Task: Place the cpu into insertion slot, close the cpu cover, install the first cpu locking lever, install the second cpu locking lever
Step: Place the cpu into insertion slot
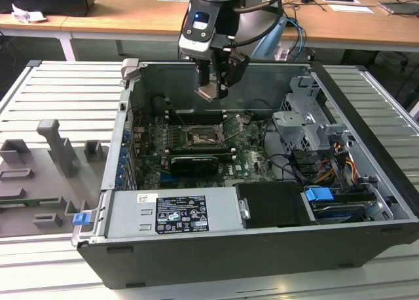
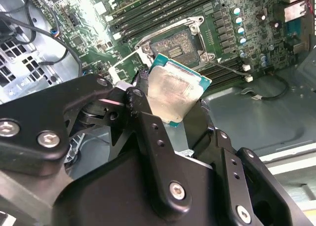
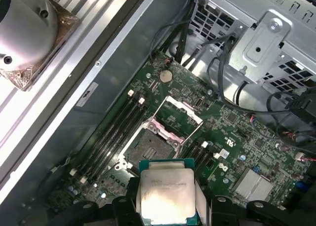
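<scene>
My gripper (image 1: 211, 90) is shut on the cpu (image 1: 209, 93), a flat silver-topped chip with a teal edge, held tilted in the air above the board. In both wrist views the cpu (image 2: 175, 90) (image 3: 165, 191) sits between the black fingers (image 2: 148, 132). Below it lies the insertion slot (image 1: 200, 137) (image 2: 174, 46) (image 3: 149, 148), bare, with its dark contact field showing. The cpu cover (image 3: 183, 113) (image 2: 122, 68) stands swung up beside the slot. A thin locking lever (image 1: 232, 126) (image 2: 232, 68) sticks out, unlatched.
The board lies inside an open black computer case (image 1: 366, 149). Long memory slots (image 1: 196, 116) flank the slot, and a black card (image 1: 193, 162) lies in front. A power supply (image 1: 173, 211), a drive cage (image 1: 304, 113) and loose cables (image 1: 288, 162) line the case. Grey fixtures (image 1: 59, 146) stand outside.
</scene>
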### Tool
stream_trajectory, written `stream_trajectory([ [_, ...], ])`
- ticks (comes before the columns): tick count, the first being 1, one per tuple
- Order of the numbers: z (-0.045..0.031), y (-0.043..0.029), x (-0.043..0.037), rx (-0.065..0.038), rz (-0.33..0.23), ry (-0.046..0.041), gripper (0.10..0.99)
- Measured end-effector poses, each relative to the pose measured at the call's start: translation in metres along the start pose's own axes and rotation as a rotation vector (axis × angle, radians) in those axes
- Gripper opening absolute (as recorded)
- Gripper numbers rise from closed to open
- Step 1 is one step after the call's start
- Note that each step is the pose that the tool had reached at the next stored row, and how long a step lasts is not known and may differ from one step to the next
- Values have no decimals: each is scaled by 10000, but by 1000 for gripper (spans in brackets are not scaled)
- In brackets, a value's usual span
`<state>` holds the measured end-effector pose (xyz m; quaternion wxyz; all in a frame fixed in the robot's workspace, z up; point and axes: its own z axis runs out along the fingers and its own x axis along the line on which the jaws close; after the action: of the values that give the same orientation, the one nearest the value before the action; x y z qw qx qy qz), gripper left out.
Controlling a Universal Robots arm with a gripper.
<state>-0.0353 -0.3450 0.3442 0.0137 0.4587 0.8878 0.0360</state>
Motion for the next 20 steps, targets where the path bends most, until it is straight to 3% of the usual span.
stream_trajectory([
  [20,65,-5,-1,11,755,-83,529],
])
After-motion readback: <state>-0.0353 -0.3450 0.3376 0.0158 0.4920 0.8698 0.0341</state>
